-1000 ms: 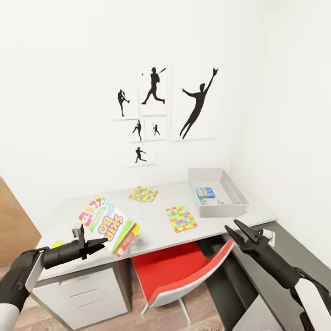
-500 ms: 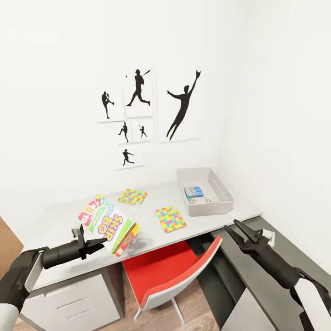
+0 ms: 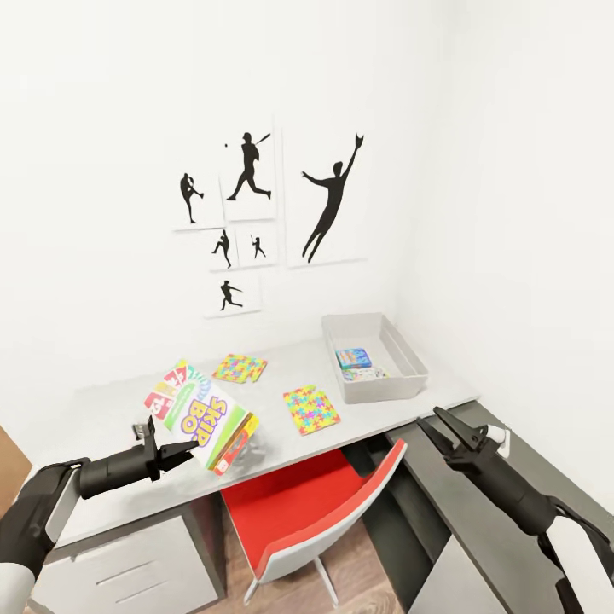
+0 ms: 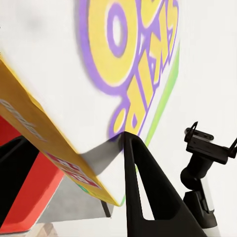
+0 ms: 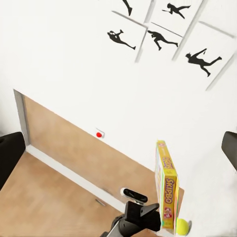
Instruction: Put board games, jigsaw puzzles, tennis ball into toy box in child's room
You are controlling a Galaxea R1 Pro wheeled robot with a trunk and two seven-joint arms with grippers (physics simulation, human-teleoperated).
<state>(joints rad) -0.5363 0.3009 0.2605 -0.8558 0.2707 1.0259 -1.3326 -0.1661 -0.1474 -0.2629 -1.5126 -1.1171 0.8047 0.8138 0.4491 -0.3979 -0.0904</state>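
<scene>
The left gripper (image 3: 175,449) was clamped on a board game (image 3: 203,415) lettered SKIP BO, holding it tilted above the table's (image 3: 119,409) near edge toward the left end. The left wrist view showed what the head view could not: one dark finger (image 4: 143,190) pressed flat against the box's white printed face (image 4: 123,74), with the yellow side of the box running off beside it. The left arm reached forward, roughly level. The right gripper (image 3: 445,428) hung with its jaws apart and nothing between them, off the table's near right corner, the arm angled up and forward.

The right wrist view showed the held box (image 5: 167,192) edge-on with the tennis ball (image 5: 182,226) just below it.

A red chair (image 3: 307,507) sat tucked under the table. One jigsaw puzzle (image 3: 310,408) lay near the middle of the top, and a second jigsaw puzzle (image 3: 240,368) lay closer to the back edge. The toy box (image 3: 401,388) stood at the right end, with two small board games (image 3: 353,358) inside. Silhouette posters (image 3: 256,213) hung on the wall behind.
</scene>
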